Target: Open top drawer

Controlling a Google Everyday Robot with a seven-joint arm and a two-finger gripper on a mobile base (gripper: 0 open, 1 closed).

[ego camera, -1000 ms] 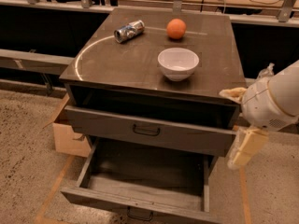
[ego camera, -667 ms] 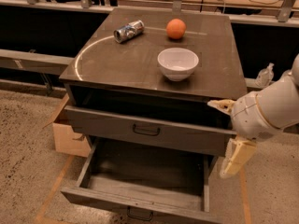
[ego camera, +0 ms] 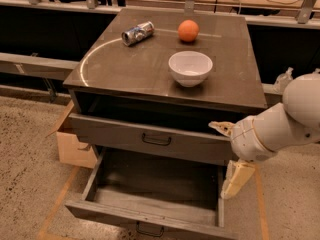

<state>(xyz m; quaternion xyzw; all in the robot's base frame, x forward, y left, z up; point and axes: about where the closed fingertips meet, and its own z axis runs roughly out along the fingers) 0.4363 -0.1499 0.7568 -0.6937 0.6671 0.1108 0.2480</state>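
The dark cabinet top (ego camera: 235, 59) carries three things, all apart from one another. A dented can (ego camera: 138, 33) lies on its side toward 10 o'clock. An orange (ego camera: 188, 30) sits near 12 o'clock, close to the back edge. A white bowl (ego camera: 190, 68) stands upright just right of centre (nothing can be seen inside it). A pale curved mark (ego camera: 86, 64) sweeps across the top's 9 o'clock side. Off the top's 5 o'clock corner and below its front edge, the gripper (ego camera: 231, 154) hangs with its fingers spread, touching nothing on the top.
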